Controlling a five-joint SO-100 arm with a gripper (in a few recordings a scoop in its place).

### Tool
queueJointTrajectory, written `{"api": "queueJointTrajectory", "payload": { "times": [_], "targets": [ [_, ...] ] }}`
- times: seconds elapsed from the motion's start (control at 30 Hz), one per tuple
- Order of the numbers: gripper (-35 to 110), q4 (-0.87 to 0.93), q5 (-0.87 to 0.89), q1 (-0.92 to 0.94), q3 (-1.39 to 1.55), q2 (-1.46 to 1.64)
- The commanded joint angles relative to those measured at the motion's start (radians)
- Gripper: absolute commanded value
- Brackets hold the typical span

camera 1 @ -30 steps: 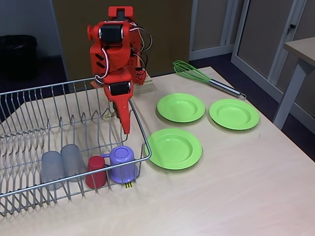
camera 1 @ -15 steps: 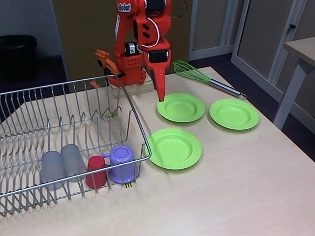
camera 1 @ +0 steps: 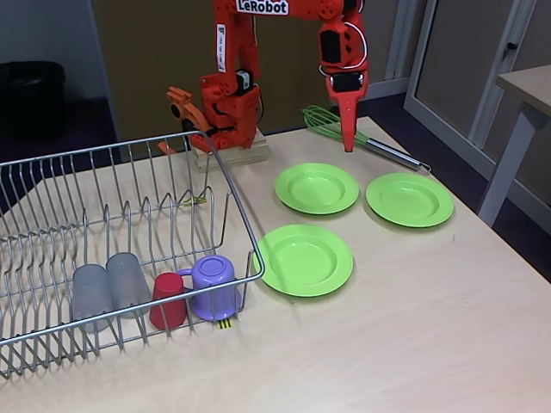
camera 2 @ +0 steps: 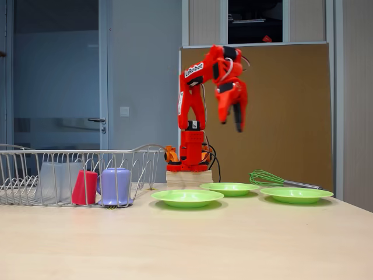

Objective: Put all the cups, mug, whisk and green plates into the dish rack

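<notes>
My red gripper (camera 1: pixel 348 144) (camera 2: pixel 238 127) hangs open and empty, pointing down, high above the table. In a fixed view its tip overlaps the whisk (camera 1: pixel 337 126) (camera 2: pixel 267 178), which lies flat at the back with green loops and a silver handle. Three green plates (camera 1: pixel 316 188) (camera 1: pixel 410 200) (camera 1: pixel 306 260) lie flat on the table right of the dish rack (camera 1: pixel 243 225) (camera 2: pixel 145 153). In the rack's front right corner stand two grey cups (camera 1: pixel 90 294) (camera 1: pixel 129 280), the red cup (camera 1: pixel 168 301) (camera 2: pixel 85 187) and the purple mug (camera 1: pixel 215 288) (camera 2: pixel 115 186), all upside down.
The arm's base (camera 1: pixel 228 116) stands on a wooden block behind the rack. A yellow-black tag (camera 1: pixel 225 323) marks the rack's front. Bare tabletop stretches in front of the plates. A second table (camera 1: pixel 527 95) stands off to the right.
The gripper has left the rack, swung right past the nearest back plate and risen; it now hangs above the whisk. Cups, mug, plates and whisk have not moved.
</notes>
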Motion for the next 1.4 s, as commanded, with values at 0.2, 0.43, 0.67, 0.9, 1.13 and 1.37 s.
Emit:
{"api": "queueJointTrajectory", "payload": {
  "times": [0.2, 0.43, 0.67, 0.9, 1.13, 1.37],
  "targets": [
    [40, -0.057, 0.483, -0.295, -0.216, -0.236],
    [41, -0.064, 0.686, -0.428, -0.474, -0.508],
    [41, -0.094, 0.796, -0.520, -0.699, -0.742],
    [41, -0.141, 1.015, -0.621, -0.819, -0.857],
    [41, -0.172, 1.164, -0.699, -0.833, -0.904],
    [40, -0.190, 1.272, -0.752, -0.726, -0.882]
  ]
}}
